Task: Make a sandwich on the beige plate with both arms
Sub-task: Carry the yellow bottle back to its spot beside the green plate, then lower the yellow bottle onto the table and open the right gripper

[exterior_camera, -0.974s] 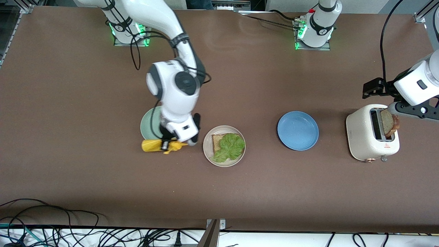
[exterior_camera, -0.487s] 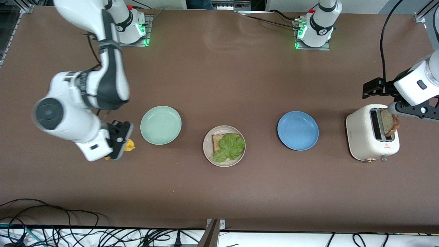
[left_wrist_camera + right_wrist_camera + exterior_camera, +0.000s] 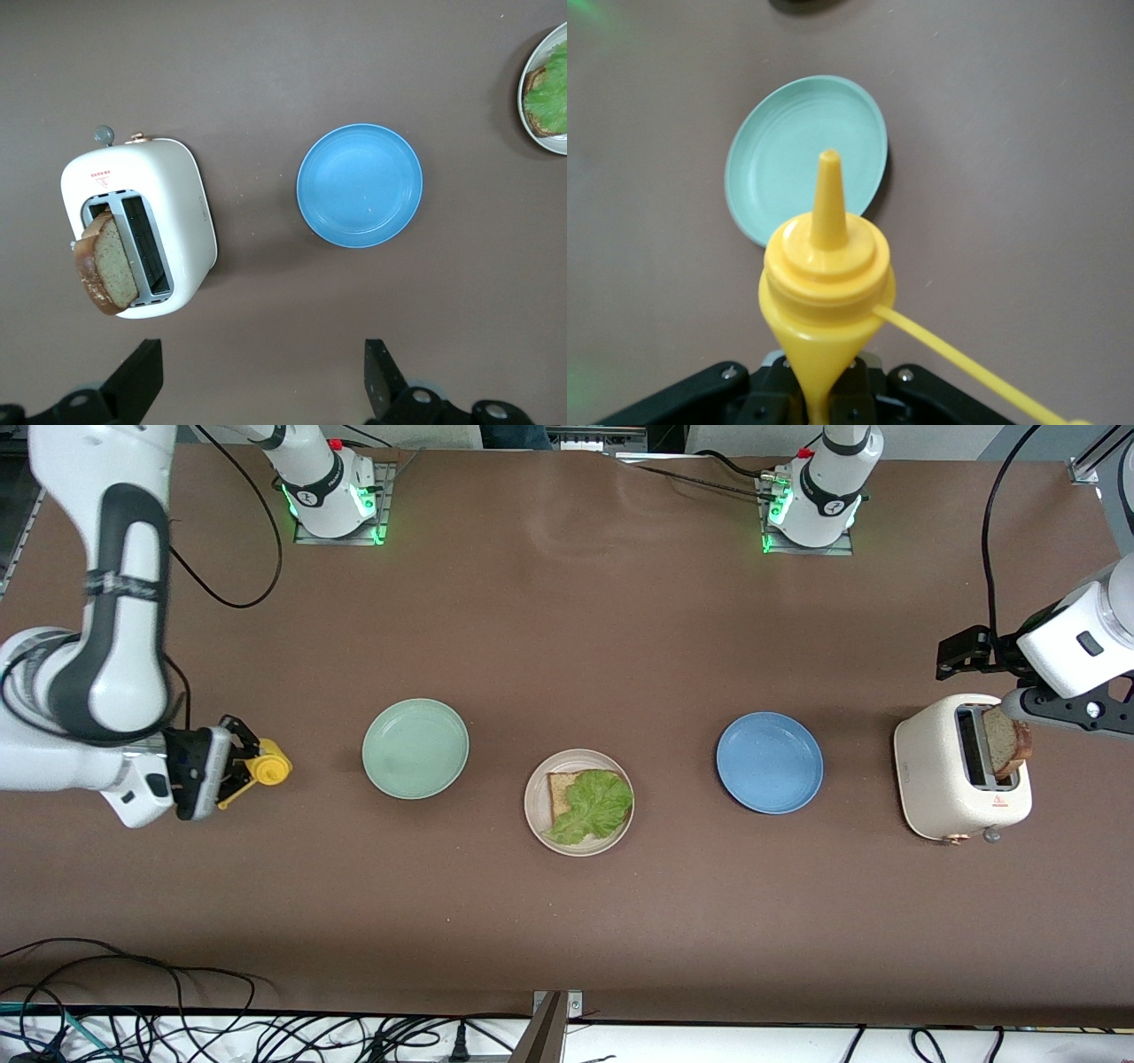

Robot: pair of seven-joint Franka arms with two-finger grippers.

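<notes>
Right pincer pinches a yellow bottle above the table; left pincer spread over the toaster.

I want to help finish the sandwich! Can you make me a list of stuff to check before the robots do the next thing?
1. Bottom bread with lettuce on the beige plate: ok.
2. Top bread on the sandwich: not ok, it sits in the toaster.
3. Left gripper open above the table beside the toaster: ok.
4. Right gripper shut on the yellow squeeze bottle, at its arm's end of the table: ok.
5. Sauce on the lettuce: cannot tell.
</notes>
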